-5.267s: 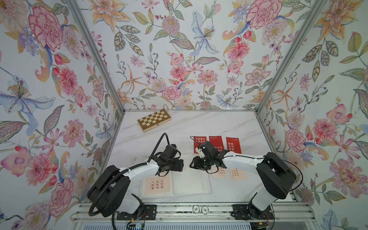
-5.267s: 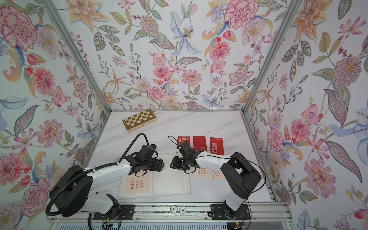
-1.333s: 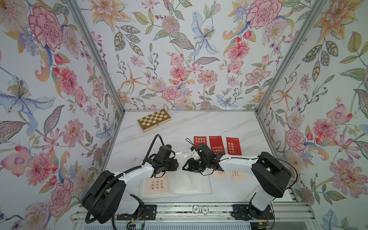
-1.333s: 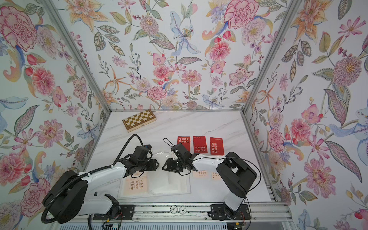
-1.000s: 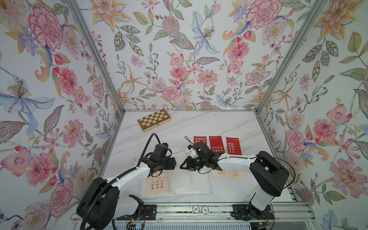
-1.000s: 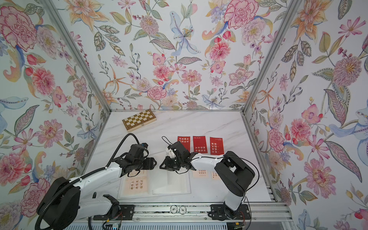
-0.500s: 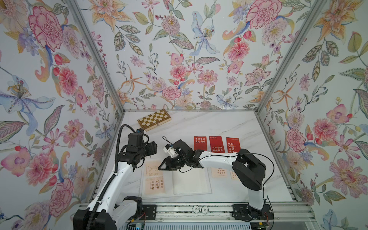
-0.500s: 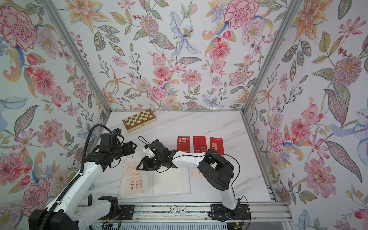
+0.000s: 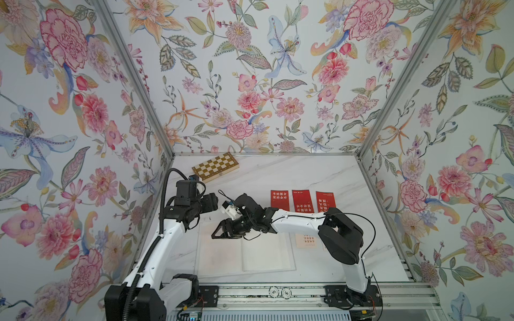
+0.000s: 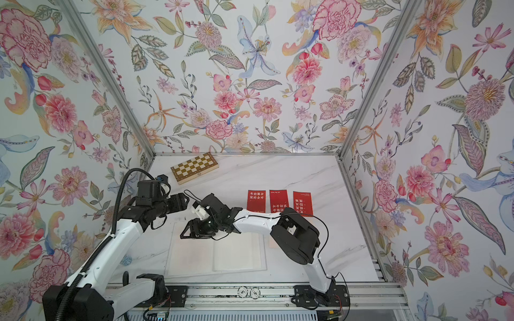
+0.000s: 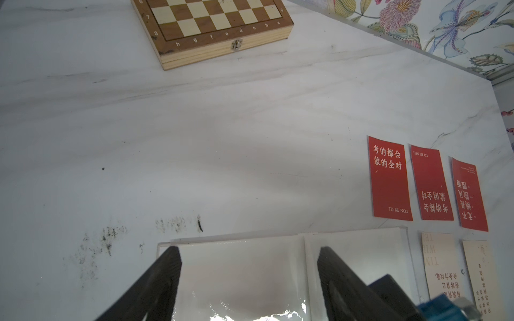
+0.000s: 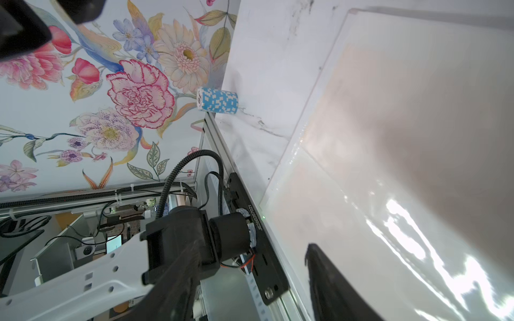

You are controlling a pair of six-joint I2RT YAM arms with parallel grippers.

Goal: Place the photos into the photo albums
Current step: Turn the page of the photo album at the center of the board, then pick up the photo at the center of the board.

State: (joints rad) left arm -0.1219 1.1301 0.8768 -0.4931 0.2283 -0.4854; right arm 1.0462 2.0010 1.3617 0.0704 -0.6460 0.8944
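The photo album lies open near the front edge, both pages white and glossy in both top views. Faint peach shows through its left page. Three red photos lie in a row behind the album's right side. Two cream photos lie right of the album, partly under the right arm. My right gripper hovers open over the left page, holding nothing. My left gripper is raised behind the album's far left corner, its fingers wide apart and empty.
A checkered wooden chessboard box sits at the back left. A stack of blue-and-white chips stands by the left wall near the front rail. Floral walls close in three sides of the marble table.
My right gripper swept left across the album and opened, and a white page now covers the cream photos on the left side. My left arm lifted and pulled back to the far left.
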